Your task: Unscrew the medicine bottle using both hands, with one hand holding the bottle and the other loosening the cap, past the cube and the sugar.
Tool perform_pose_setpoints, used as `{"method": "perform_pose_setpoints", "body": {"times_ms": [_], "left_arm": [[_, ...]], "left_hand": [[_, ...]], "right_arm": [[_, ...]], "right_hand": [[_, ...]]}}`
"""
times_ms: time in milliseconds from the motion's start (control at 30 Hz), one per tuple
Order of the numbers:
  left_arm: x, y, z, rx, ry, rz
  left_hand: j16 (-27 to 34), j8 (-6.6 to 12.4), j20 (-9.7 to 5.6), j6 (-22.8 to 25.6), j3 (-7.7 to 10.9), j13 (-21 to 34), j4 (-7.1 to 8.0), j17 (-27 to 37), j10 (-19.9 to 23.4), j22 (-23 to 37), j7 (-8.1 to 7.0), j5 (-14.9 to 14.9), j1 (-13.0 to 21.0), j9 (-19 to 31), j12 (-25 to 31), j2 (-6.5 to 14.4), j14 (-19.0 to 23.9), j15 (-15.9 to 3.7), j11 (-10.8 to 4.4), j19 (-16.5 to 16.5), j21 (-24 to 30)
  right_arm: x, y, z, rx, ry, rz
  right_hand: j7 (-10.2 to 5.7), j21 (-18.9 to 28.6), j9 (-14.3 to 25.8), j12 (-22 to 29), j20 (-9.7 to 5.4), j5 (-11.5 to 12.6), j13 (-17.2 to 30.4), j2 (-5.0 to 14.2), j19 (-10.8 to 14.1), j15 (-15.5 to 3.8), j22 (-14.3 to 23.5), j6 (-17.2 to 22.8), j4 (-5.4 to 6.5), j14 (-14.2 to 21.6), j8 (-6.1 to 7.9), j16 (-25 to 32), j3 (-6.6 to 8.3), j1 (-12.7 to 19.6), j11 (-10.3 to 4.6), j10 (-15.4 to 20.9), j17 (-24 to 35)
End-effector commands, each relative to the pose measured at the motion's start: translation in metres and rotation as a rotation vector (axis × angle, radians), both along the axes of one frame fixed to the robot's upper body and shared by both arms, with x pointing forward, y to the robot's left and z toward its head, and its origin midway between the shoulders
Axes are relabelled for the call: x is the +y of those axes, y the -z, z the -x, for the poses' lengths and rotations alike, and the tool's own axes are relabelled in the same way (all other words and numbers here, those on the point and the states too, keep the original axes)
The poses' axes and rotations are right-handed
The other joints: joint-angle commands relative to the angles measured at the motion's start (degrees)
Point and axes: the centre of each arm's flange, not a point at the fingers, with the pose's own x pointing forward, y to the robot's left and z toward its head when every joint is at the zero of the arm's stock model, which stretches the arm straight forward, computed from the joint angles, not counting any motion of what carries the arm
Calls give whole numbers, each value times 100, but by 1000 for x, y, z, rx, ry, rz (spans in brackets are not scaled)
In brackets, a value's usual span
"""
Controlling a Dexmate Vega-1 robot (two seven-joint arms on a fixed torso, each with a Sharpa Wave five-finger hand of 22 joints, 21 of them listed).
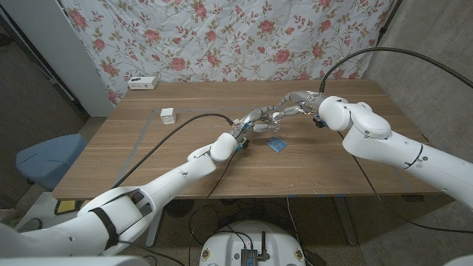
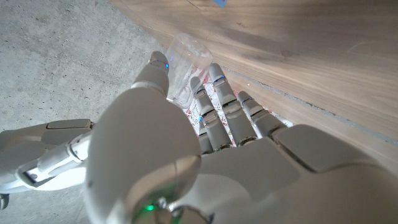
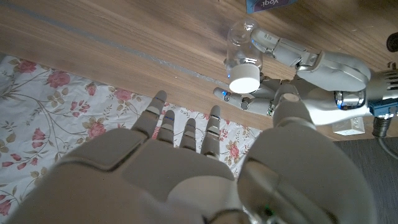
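The medicine bottle (image 3: pixel 242 53) is clear with a white cap (image 3: pixel 244 83). My left hand (image 1: pixel 255 122) grips its body between thumb and fingers (image 2: pixel 214 99), and the bottle (image 2: pixel 185 62) is lifted off the table. My right hand (image 1: pixel 297 103) is a short way from the capped end, with its fingers (image 3: pixel 186 127) spread and nothing in them. It does not touch the cap. A blue sugar packet (image 1: pixel 277 144) lies on the wooden table (image 1: pixel 148 159) just in front of both hands. A white cube (image 1: pixel 168 115) stands at the left.
A white box (image 1: pixel 142 82) sits at the table's back left edge under the flowered cloth (image 1: pixel 244 37). A black cable (image 1: pixel 185 125) runs over the table along my left arm. A blue chair (image 1: pixel 44 159) stands left of the table.
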Motion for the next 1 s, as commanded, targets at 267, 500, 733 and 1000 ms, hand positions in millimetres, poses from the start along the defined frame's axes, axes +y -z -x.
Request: {"method": "perform_pose_setpoints", "body": {"times_ms": [267,500,733,1000], "left_arm": [[-2,-3,-5,2,5,-9],[-3,-3,-6,1,7,-11],[-4,-3,-7,4,12,-15],[-5,-3,-7,2,14,-15]], "left_hand": [[-5,2,-782,84,61,16,2,13,126,-2,-3,4,-12,14,30,69,78,-623,-69,18,-13],[-11,5,-782,107,84,16,-6,10,130,-2,-1,0,-12,14,30,77,84,-632,-69,16,-13],[-13,7,-780,126,100,16,-14,9,133,-3,-2,-2,-12,14,30,78,90,-630,-68,18,-12],[-13,4,-783,135,121,15,-19,9,140,-3,-4,-4,-18,14,31,81,101,-632,-68,19,-12]], "right_arm": [[11,-1,-9,10,30,58],[11,-1,-13,1,37,62],[12,0,-16,-4,47,69],[12,1,-17,-11,49,72]], "right_hand": [[20,34,29,26,22,-22,34,7,43,-4,19,-5,10,7,28,12,58,65,57,-7,19],[21,40,43,33,8,-28,35,2,57,-22,19,53,8,33,60,19,74,112,58,10,19],[20,52,60,43,-28,-34,37,0,92,-38,19,115,-2,76,97,31,103,191,39,43,19],[14,61,84,57,-39,-36,40,-4,125,-56,19,217,-13,123,155,41,140,294,32,98,18]]}}
